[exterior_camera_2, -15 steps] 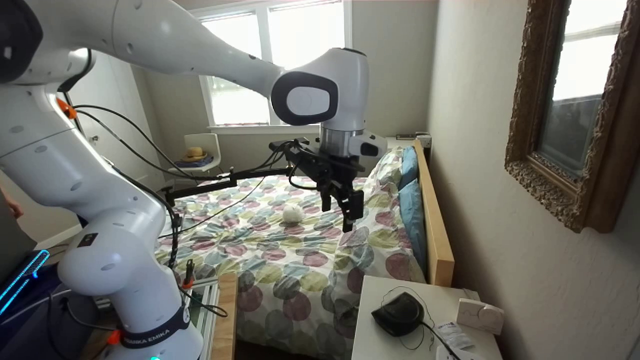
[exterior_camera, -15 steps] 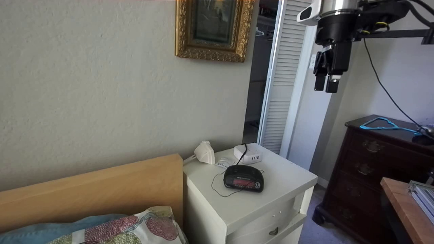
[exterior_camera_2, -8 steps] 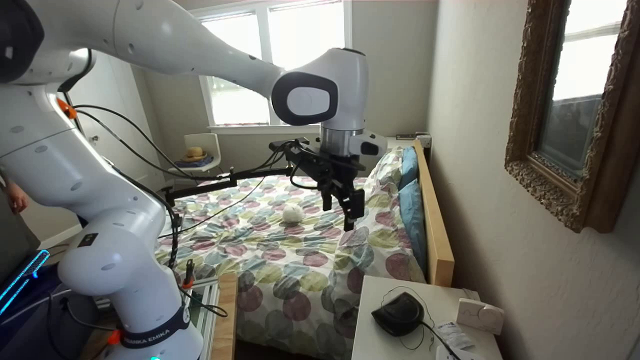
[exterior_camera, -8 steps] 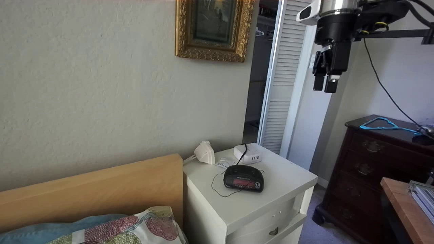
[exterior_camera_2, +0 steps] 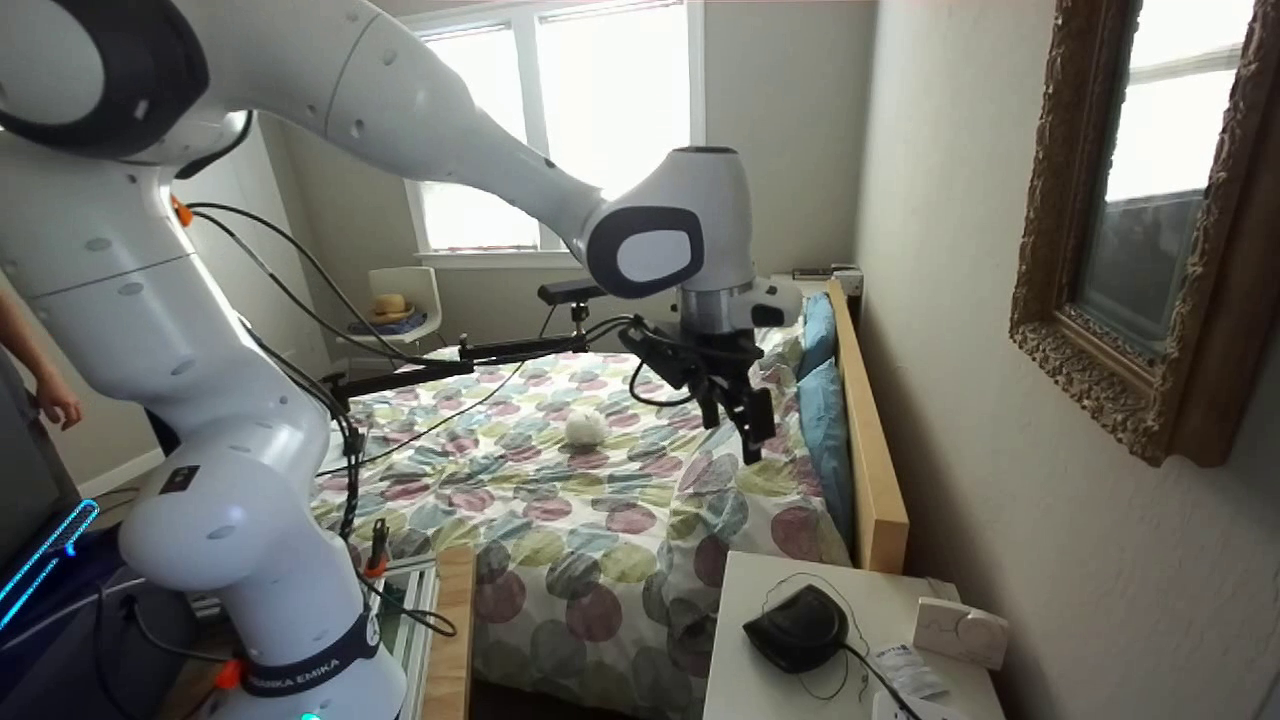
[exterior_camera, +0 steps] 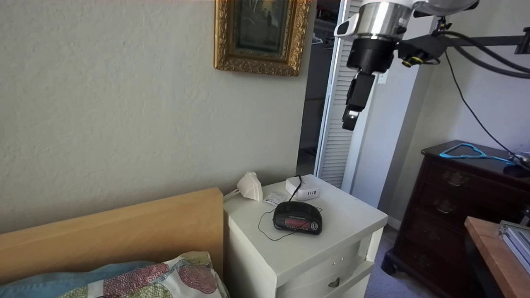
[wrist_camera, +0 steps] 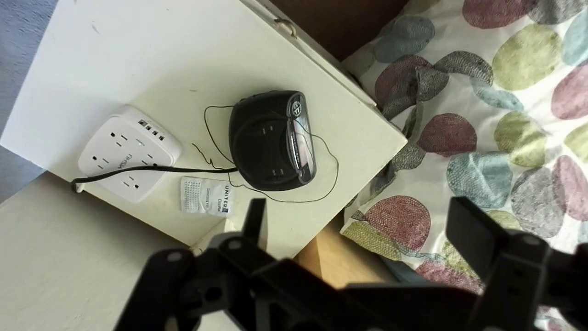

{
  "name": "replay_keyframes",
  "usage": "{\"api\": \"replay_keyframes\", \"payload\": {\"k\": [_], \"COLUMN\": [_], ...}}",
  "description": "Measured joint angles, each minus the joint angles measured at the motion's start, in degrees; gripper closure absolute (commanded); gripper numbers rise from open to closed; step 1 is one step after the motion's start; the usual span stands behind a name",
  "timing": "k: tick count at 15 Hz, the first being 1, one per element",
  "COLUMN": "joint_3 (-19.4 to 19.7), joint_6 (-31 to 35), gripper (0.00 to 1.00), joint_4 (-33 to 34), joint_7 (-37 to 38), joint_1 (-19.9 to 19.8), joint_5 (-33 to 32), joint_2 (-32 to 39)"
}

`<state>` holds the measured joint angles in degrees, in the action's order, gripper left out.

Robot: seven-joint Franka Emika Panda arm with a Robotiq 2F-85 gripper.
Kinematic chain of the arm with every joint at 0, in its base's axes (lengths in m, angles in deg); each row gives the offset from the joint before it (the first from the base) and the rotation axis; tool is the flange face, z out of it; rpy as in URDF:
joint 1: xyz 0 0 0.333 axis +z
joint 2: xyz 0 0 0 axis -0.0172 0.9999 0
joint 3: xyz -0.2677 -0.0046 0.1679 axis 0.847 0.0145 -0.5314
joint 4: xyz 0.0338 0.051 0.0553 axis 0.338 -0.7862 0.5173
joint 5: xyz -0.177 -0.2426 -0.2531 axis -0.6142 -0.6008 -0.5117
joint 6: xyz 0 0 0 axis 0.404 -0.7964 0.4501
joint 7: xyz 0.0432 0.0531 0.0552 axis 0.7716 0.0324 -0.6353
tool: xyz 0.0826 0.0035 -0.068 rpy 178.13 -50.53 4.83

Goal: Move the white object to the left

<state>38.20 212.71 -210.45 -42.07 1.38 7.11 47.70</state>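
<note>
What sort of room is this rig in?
Most likely a bedroom: there's a bed with a spotted cover, a wooden headboard, and a white nightstand bearing a black digital clock.

A home bedroom: bed (exterior_camera_2: 545, 512), wooden headboard (exterior_camera: 157, 231), nightstand (exterior_camera: 348, 216), alarm clock (exterior_camera: 297, 218), dresser (exterior_camera: 435, 213)

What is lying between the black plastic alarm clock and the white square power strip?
In the wrist view, a thick black cord, a thin dark wire and a flat white printed packet lie between them.
</note>
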Motion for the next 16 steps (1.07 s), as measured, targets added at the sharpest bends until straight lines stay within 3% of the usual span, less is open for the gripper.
{"api": "replay_keyframes", "payload": {"k": [10, 16], "joint_3": [1.46, 1.15], "joint_6": [1.69, -4.28], "gripper": [0.0, 0.0], "joint_4": [11.73, 19.26], "joint_7": [11.66, 8.04], "joint_1": [-3.1, -3.48], "joint_5": [-0.04, 0.03], "joint_2": [18.49, 28.73]}}
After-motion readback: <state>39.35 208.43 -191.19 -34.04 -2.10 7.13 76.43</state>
